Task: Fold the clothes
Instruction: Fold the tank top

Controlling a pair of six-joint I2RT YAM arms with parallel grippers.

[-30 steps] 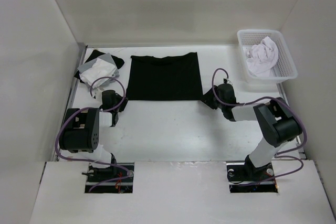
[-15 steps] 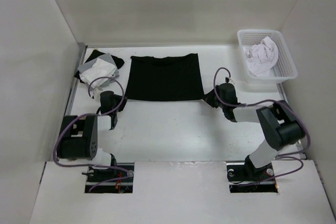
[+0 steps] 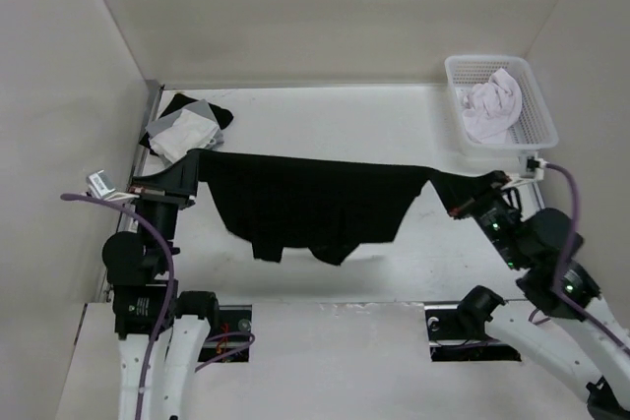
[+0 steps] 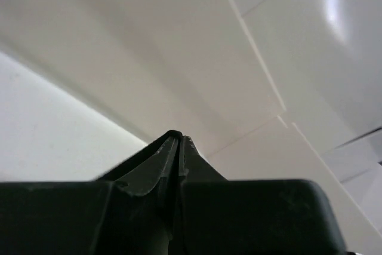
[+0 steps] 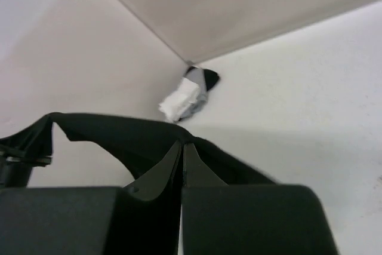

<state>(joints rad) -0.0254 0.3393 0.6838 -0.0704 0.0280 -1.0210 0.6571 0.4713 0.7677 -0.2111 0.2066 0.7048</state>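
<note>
black garment (image 3: 305, 206): 1 | pale garment (image 3: 490, 105): 1 | basket (image 3: 540, 123): 1 | cloth stack (image 3: 185, 131): 1 | left gripper (image 3: 197, 164), right gripper (image 3: 458, 208): 2

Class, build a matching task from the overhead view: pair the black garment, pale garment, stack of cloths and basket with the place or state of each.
Things:
1. black garment
2. pale garment
3. stack of cloths
4. basket

Places or states:
A. lying at the far left
B. hanging stretched wide in the air
C. crumpled inside a container
D. white mesh, at the far right

Pairs: 1-B, 2-C, 3-A, 4-D
</note>
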